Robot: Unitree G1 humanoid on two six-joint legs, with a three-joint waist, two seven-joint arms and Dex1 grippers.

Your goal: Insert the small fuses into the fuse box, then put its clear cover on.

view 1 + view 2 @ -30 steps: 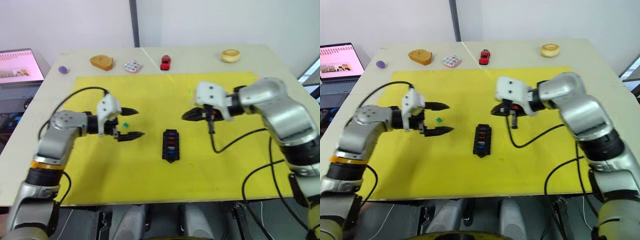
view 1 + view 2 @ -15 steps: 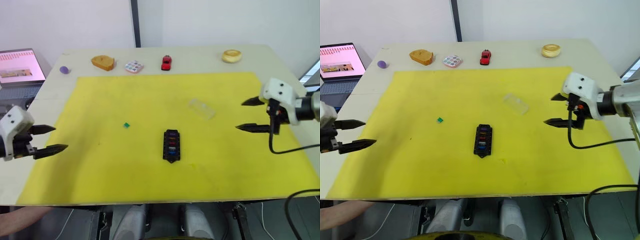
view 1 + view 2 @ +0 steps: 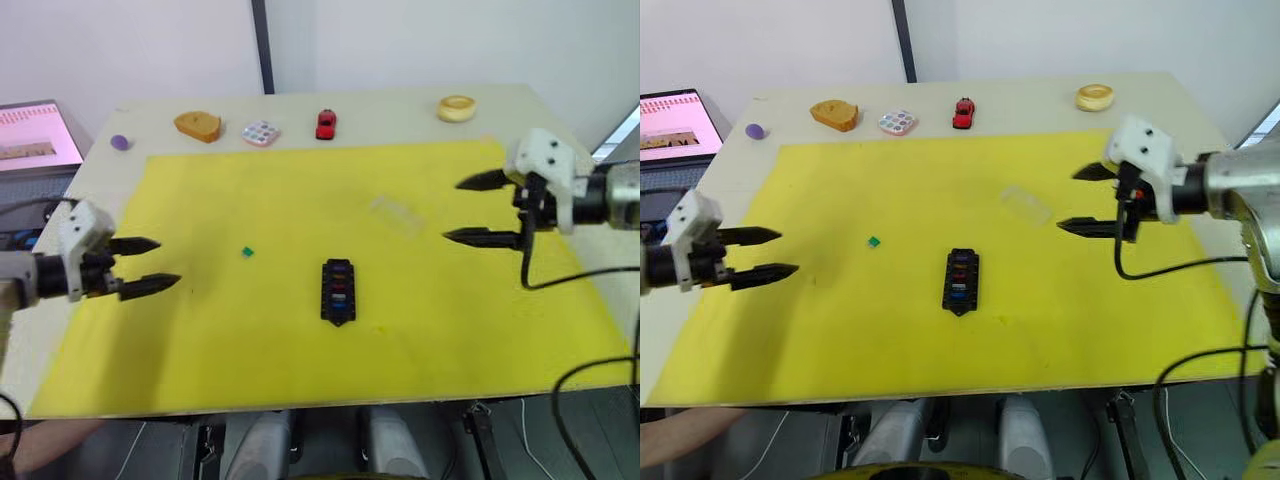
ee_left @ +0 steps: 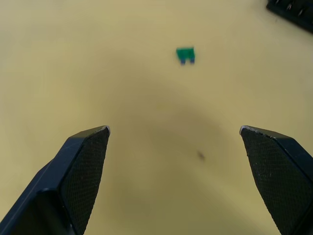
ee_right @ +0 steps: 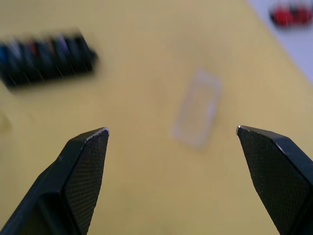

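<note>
One small green fuse (image 3: 247, 252) lies loose at 10 o'clock from the black rectangular fuse box (image 3: 338, 291); the left pincer (image 3: 146, 265), empty and wide like the right pincer (image 3: 483, 208), must probably pick it next.

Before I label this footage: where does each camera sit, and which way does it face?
Head eyes: on the head, looking down over the yellow mat; left gripper, right gripper.
Left wrist: along open fingers at the green fuse.
Right wrist: along open fingers at the clear cover.
Shared: fuse box.
</note>
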